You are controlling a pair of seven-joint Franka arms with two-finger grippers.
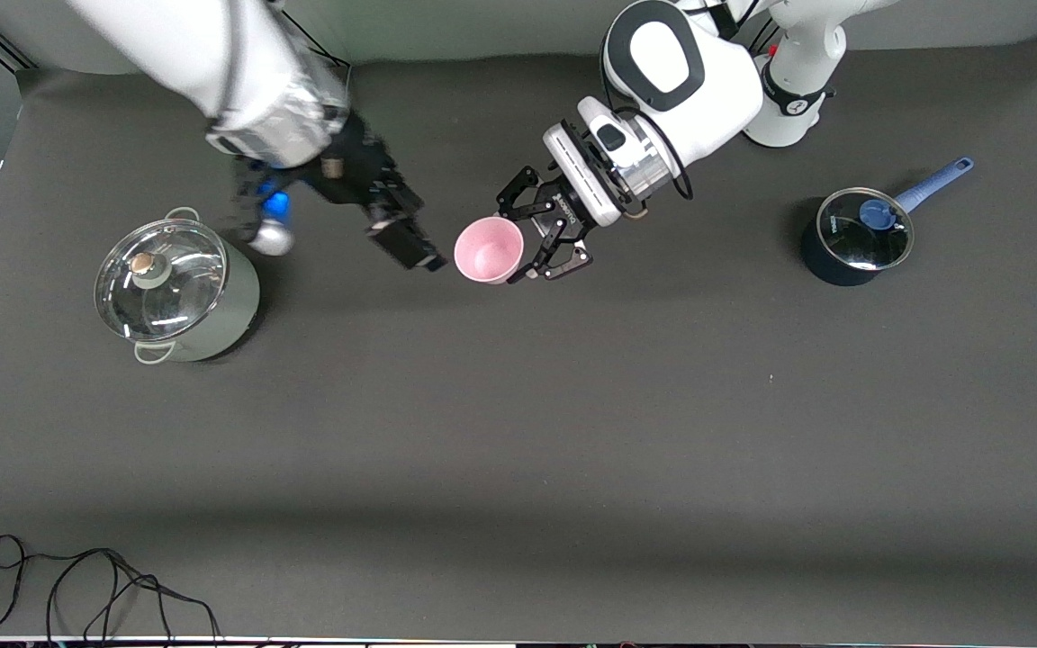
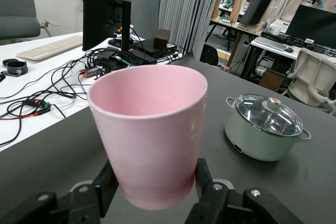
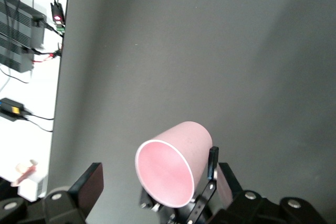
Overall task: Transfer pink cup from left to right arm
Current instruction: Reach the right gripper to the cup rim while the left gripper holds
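Observation:
My left gripper [image 1: 532, 236] is shut on the base of the pink cup [image 1: 489, 250] and holds it roughly upright in the air over the middle of the table, mouth up. In the left wrist view its fingers [image 2: 105, 182] press both sides of the cup [image 2: 149, 135]. My right gripper [image 1: 406, 236] is open and empty, its tips just short of the cup's rim. In the right wrist view the cup [image 3: 173, 169] shows between its spread fingers [image 3: 89, 184].
A pale green pot with a glass lid [image 1: 176, 288] stands toward the right arm's end, and also shows in the left wrist view [image 2: 265, 127]. A dark blue saucepan with a glass lid [image 1: 852, 236] stands toward the left arm's end. A black cable [image 1: 77, 585] lies at the table's front edge.

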